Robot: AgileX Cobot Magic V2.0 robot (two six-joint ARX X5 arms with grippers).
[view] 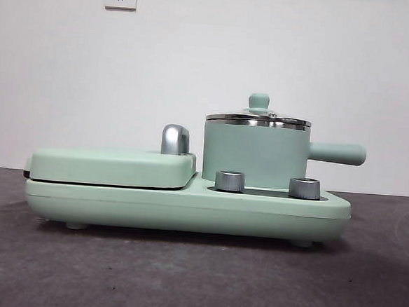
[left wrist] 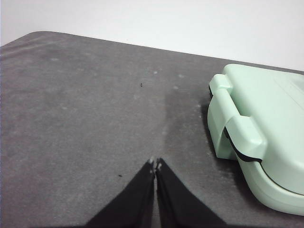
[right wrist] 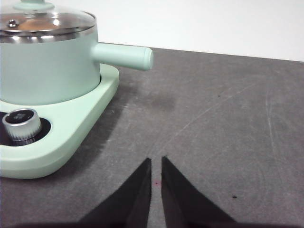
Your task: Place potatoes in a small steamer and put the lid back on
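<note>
Lid (view: 258,118) seated on small steamer (view: 255,156), orange-brown potatoes (right wrist: 35,21) dimly visible under glass; left gripper (left wrist: 156,165) pinched closed, right gripper (right wrist: 156,161) nearly closed, both empty, steamer at its 10 o'clock; judged complete, keep clear.

The small steamer (view: 255,155) sits on the right half of the cooker base (view: 187,207) with the lid (view: 258,117) on top — handle pointing right. Two knobs (view: 230,181) sit in front, the griddle section (view: 112,167) to its left.
</note>
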